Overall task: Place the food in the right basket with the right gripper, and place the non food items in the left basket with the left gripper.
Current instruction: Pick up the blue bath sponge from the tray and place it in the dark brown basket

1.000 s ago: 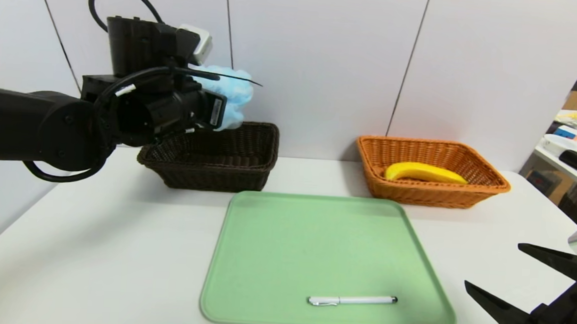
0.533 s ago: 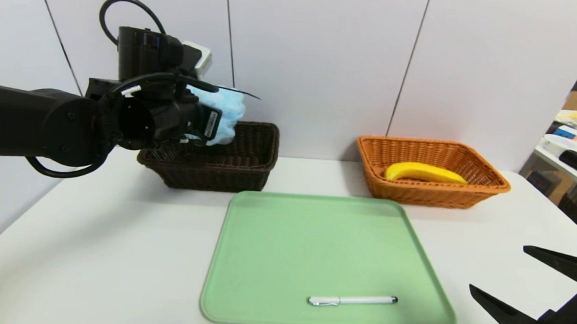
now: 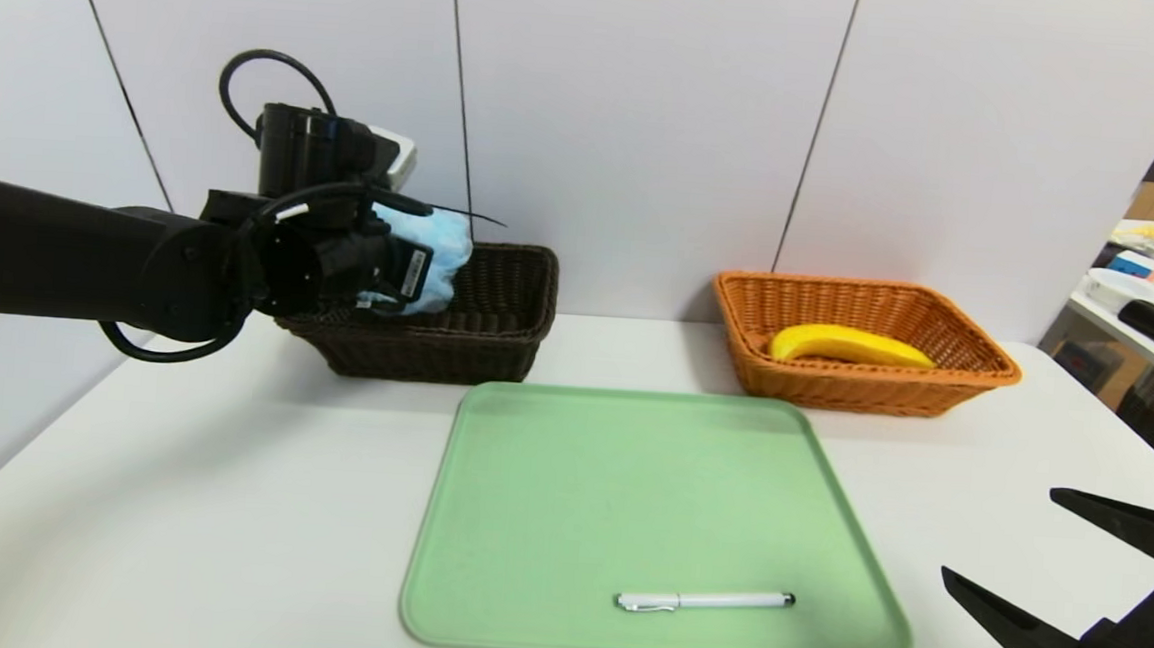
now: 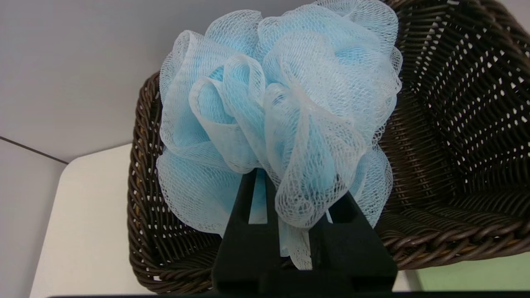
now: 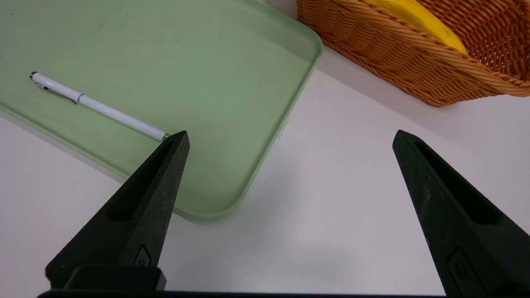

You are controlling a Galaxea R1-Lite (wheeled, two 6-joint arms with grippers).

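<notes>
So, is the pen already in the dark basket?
No, the white pen lies on the green tray, near its front edge, well away from the dark brown basket.

No readable text anywhere; small white label on left gripper (image 3: pixel 418 272) too blurred to read.

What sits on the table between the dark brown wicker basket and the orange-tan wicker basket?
Nothing: in the head view only bare white table separates the dark brown wicker basket from the orange-tan wicker basket. The green tray lies nearer the robot.
</notes>
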